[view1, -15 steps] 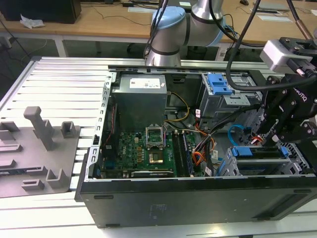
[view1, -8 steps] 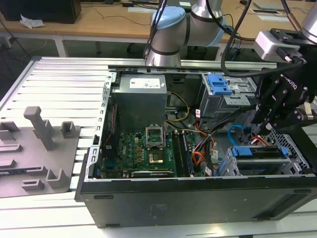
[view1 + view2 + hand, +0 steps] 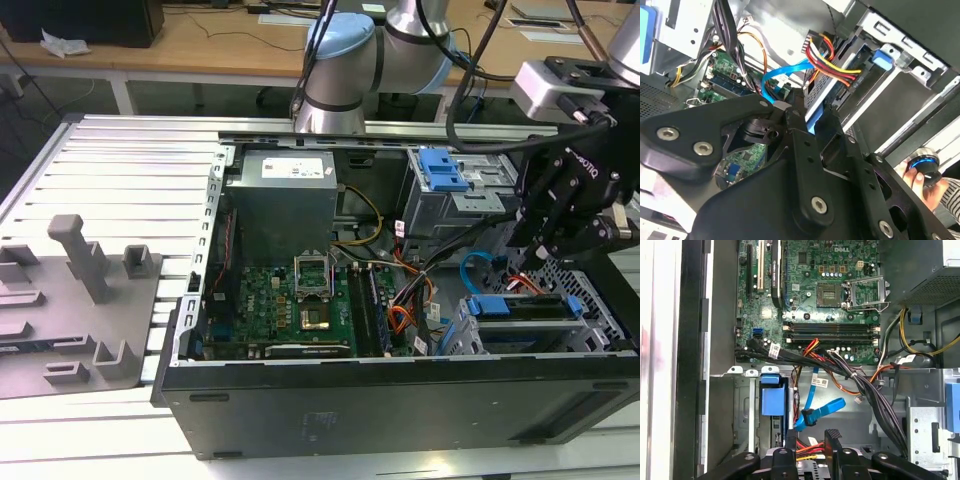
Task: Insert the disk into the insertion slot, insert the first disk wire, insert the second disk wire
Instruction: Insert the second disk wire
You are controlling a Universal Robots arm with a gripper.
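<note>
Pincer (image 3: 810, 447) hangs over the disk (image 3: 525, 308), seated in the insertion slot (image 3: 590, 300) at the exterior view's right, fingers apart, holding no wire.

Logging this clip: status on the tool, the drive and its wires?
Tool over black, blue-framed disk, seated in perforated cage. Orange-red-black wire bundle at the disk's end. Light-blue flat cable looped beside.
</note>
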